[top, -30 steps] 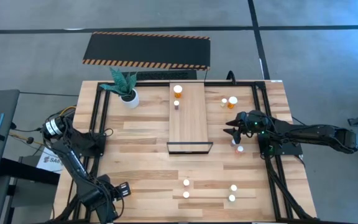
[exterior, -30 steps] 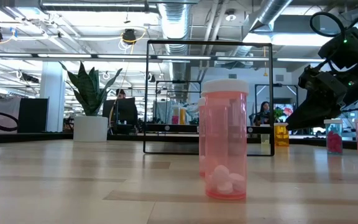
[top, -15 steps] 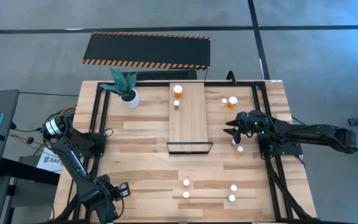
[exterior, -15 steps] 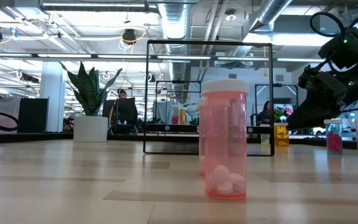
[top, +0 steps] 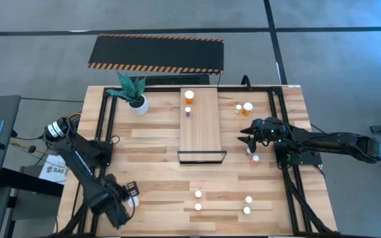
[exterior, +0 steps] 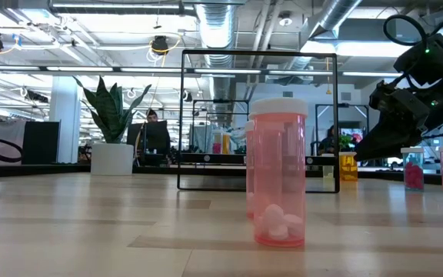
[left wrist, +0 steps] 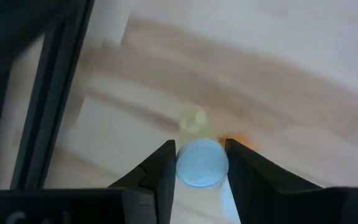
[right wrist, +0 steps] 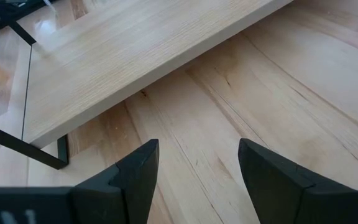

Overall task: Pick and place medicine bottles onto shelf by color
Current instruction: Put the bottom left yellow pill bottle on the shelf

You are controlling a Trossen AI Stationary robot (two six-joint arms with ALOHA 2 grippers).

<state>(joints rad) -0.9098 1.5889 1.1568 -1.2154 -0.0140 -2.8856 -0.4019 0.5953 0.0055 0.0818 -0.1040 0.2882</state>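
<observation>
- At about seven o'clock on the light plank surface (top: 157, 158), near its front edge, the left gripper (left wrist: 197, 180) is seen with its dark fingers (left wrist: 160, 177) pressed against both sides of a small white-capped pale bottle (left wrist: 201, 163); judging by the wrist view, the bottle is gripped by its cap so that it can be lifted upright.
- Toward five o'clock, four small white-capped bottles (top: 198, 194) stand loose in two pairs, apparently waiting to be sorted; from table height the nearest is seen as a pink translucent bottle (exterior: 278, 173) with pills at its bottom.
- At the centre, the long light-wood shelf (top: 200, 125) lies with its thin black frame at the near end.
- At three o'clock the right gripper (top: 247, 135) is held just beside the shelf, fingers (right wrist: 135, 174) apart and empty over bare wood, with a white-capped bottle (top: 255, 158) near it.
- At twelve o'clock on the shelf, a larger orange bottle (top: 189, 96) and a smaller one (top: 188, 111) are already placed together, presumably by colour.
- Further bottles (top: 247, 106) stand at about two o'clock.
</observation>
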